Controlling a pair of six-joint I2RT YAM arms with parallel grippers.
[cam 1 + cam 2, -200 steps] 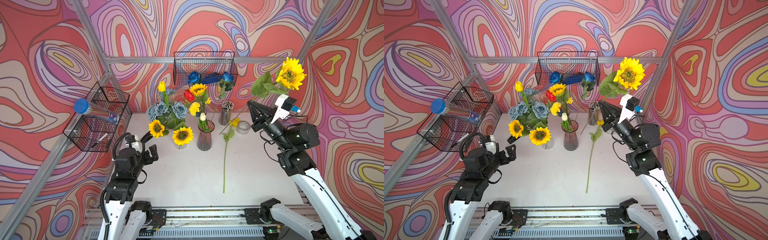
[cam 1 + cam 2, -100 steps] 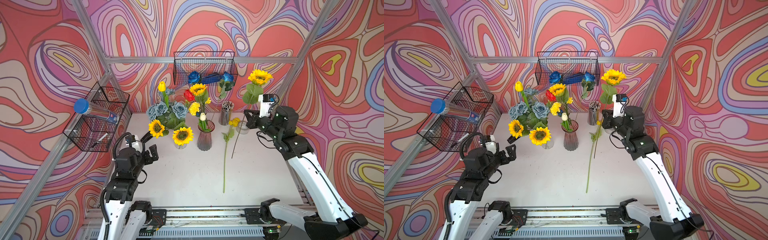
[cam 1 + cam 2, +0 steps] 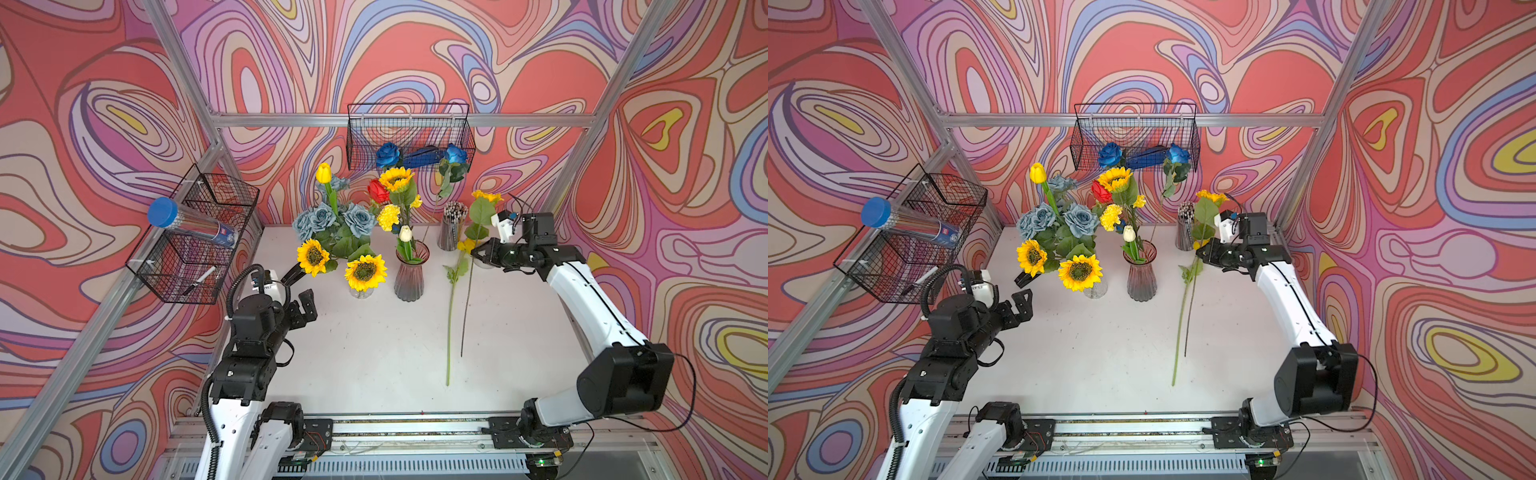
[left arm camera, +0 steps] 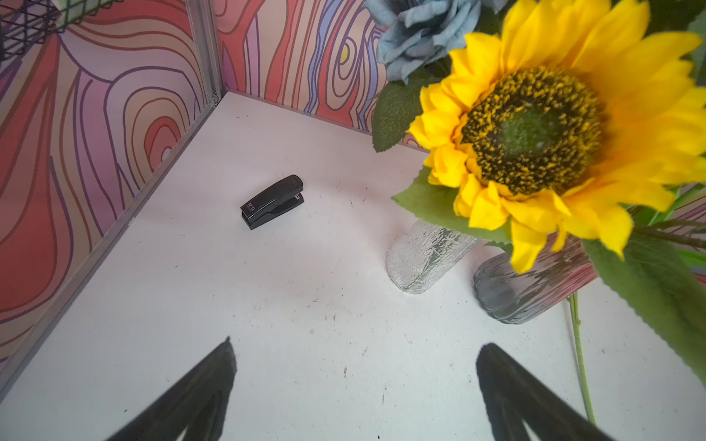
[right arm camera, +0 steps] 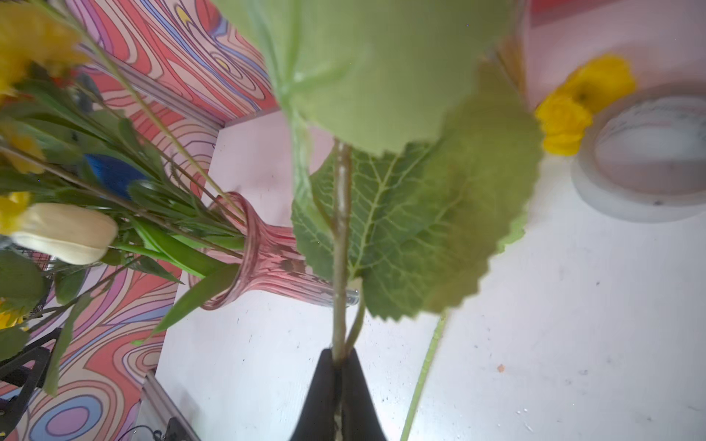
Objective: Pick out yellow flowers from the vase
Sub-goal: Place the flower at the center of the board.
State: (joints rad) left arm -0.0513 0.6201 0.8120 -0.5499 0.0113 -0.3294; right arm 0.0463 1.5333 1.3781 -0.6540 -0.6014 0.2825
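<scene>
Sunflower (image 3: 481, 212) stem pinched in my closed right end effector (image 3: 478, 252), left end effector (image 3: 300, 289) gaping empty; next I'd lay it on the surface (image 3: 374, 353), release.

Bright, diffuse light fills both top views, which are sharp throughout; the table (image 3: 374, 353) carries only faint, soft shadows. In the left wrist view the close sunflower (image 4: 535, 126) blurs toward its outer petals, and straight wall lines bend near the edges. In the right wrist view the stem (image 5: 340, 248) is fairly sharp, its nearest leaf (image 5: 382, 57) a pale, washed-out blur.
</scene>
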